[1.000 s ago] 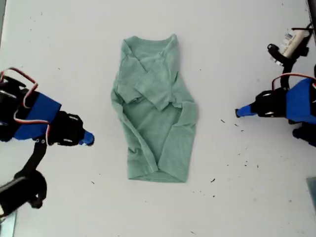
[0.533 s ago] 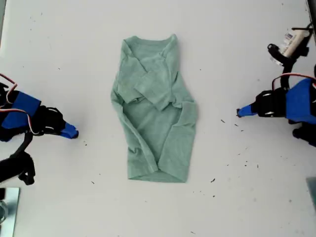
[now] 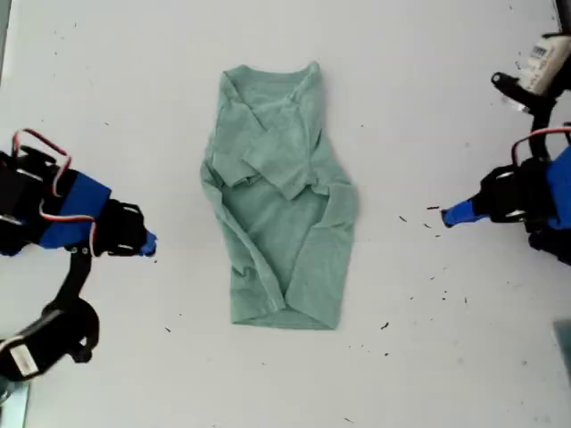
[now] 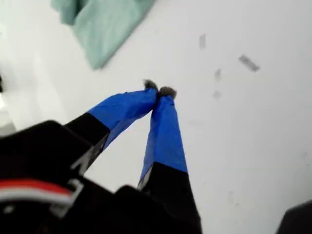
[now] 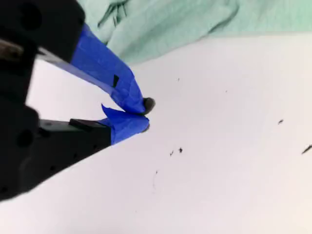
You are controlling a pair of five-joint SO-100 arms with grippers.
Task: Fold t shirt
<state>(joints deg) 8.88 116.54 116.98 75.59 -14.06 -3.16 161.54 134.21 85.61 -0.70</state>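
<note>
Exterior view: my first tool (image 4: 158, 92) and my second tool (image 5: 146, 116) have tips together, holding nothing, over the white desk (image 3: 428, 107). Farther off, the t shirt (image 3: 281, 201) lies folded lengthwise mid-desk, between both arms.

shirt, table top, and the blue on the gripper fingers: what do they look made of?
T shirt: soft matte knit, probably cotton; it drapes and creases in folds, with a ribbed neckline.
Table: smooth, hard white surface, maybe laminate; flat, even, with dark specks lying on it.
Fingers of my first gripper and second gripper: blue tape wrap, by its wrinkled edges, over black, likely plastic, parts.
</note>
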